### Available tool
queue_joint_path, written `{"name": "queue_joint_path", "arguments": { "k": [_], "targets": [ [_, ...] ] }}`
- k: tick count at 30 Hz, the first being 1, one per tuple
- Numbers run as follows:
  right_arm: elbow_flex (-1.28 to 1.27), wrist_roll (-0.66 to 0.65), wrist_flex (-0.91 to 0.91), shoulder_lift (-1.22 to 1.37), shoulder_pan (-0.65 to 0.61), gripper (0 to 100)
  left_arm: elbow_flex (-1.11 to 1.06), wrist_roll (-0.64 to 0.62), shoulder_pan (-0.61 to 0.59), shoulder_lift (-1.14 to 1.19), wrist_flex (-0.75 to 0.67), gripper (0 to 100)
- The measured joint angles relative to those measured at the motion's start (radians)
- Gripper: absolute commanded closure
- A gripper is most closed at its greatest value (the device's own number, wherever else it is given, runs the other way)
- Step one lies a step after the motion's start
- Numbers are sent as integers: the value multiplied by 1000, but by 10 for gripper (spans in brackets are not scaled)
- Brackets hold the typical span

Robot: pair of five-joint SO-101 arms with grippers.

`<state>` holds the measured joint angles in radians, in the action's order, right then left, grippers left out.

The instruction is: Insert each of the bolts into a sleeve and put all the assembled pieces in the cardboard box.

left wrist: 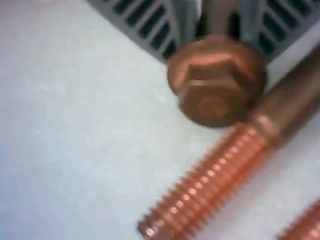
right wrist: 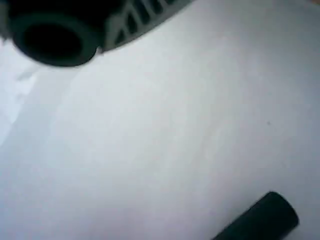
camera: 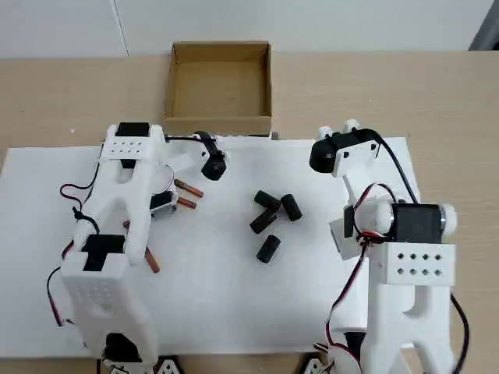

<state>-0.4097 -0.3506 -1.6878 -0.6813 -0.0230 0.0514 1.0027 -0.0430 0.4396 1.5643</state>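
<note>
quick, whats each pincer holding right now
left pincer: closed on a bolt
right pincer: looks closed on a sleeve

- The left arm (camera: 117, 234) and right arm (camera: 405, 319) have blocky white plastic shells
- A black motor block (camera: 101, 253) sits in the left arm and another (camera: 413, 222) in the right
- Each arm has a white plate (camera: 129, 146) with eight small holes in two rows
- Thin red and black wires (camera: 74, 204) loop along both arms
- A thick black cable (camera: 398, 167) curves over the right arm
- Each arm has a rounded black camera pod (camera: 212, 164) near its tip
</note>
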Motion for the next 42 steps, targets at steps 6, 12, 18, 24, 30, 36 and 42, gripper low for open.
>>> {"name": "queue_joint_path", "arguments": {
  "k": [6, 12, 18, 24, 30, 36, 42],
  "targets": [
    [0, 0, 0, 0, 0, 995, 5, 0, 0, 3, 3, 995],
    [0, 0, -8, -3, 0, 995, 98, -40, 5, 6, 94, 995],
    [17, 0, -18, -135, 0, 995, 117, -163, 75, -146, 137, 995],
    [8, 0, -21, -311, 5, 995, 117, -247, 155, -361, 146, 995],
    [-97, 9, -26, -466, 15, 995, 117, -525, 219, -508, 147, 995],
    [-192, 146, 31, -658, 18, 995, 106, -706, 244, -677, 147, 995],
    [-384, 284, 189, -806, 15, 995, -94, -939, 244, -875, 63, 995]
  ]
}}
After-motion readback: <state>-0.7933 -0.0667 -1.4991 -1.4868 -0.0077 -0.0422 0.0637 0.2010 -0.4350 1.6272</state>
